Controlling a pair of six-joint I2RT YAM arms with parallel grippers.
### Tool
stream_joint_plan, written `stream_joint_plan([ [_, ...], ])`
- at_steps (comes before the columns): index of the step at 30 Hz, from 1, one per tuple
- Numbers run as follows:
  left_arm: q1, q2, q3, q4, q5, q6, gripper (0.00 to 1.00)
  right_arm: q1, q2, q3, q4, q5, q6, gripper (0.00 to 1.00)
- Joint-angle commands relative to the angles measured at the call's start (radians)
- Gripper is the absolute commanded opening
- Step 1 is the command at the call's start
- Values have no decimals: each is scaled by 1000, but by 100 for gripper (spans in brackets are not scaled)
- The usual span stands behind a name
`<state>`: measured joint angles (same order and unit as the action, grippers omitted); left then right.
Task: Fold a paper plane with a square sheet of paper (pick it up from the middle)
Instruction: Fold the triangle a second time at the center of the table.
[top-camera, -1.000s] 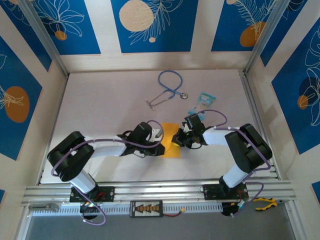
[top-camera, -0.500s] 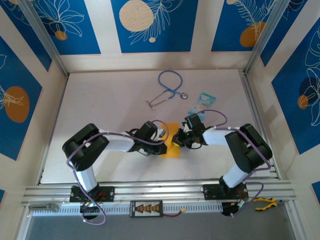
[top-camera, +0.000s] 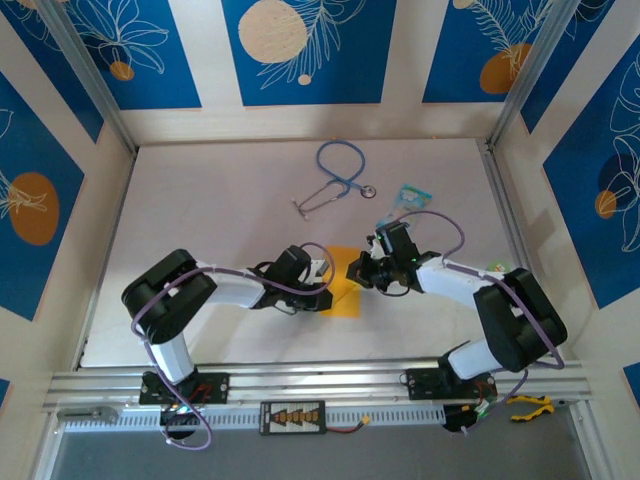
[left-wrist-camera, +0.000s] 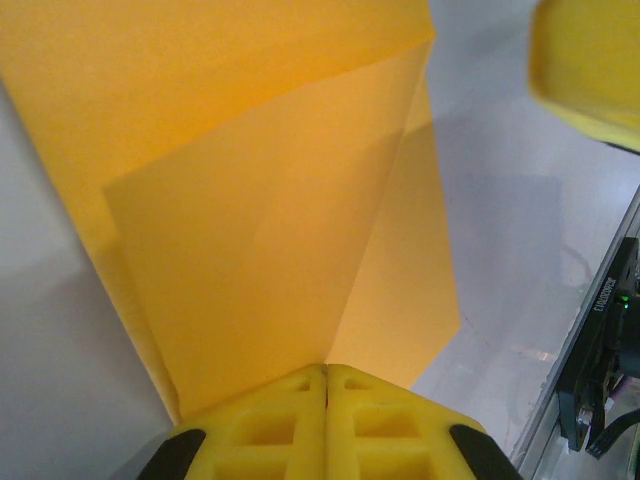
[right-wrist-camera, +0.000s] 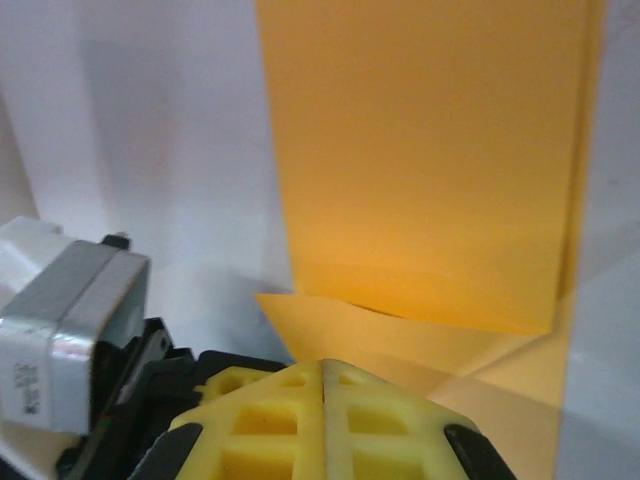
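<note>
One thin, floppy square sheet of paper (left-wrist-camera: 250, 200) — best pinched at edges; left gripper (left-wrist-camera: 325, 370) pinches its flap, right gripper (right-wrist-camera: 322, 366) pressed together beside it.

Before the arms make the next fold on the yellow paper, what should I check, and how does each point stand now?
1. The left gripper is shut, tips at the crease of the paper: ok.
2. The right gripper is shut, tips by the paper: ok.
3. Either gripper truly pinches the paper: cannot tell.
4. One flap is folded over with a clean crease: ok.
5. The stethoscope and the blue packet lie apart from the paper: ok.
6. Plane shape finished: not ok.
</note>
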<state>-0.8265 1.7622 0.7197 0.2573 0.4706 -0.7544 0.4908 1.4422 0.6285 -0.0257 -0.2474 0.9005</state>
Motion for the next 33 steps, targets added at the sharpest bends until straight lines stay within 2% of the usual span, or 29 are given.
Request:
stream_joint_plan([
  [1, 7, 26, -34, -102, -36, -5, 0, 39, 19, -17, 41, -63, 5, 0],
  [5, 7, 28, -38, -95, -39, -10, 0, 90, 99, -27, 91, -66, 26, 0],
  [8, 7, 30, -43, -95, -43, -12, 0, 93, 140, -23, 107, -79, 22, 0],
  [10, 7, 32, -45, -94, -44, -13, 0, 91, 152, -15, 70, -40, 6, 0],
  [12, 7, 33, -45, -93, -43, -14, 0, 73, 168, -20, 36, -3, -3, 0],
  [24, 7, 61, -82, -37, -28, -37, 0, -58, 173, -87, 96, -27, -42, 0],
  [33, 7, 74, -107, 16, -18, -60, 0, -140, 160, -102, 98, 10, -36, 0],
])
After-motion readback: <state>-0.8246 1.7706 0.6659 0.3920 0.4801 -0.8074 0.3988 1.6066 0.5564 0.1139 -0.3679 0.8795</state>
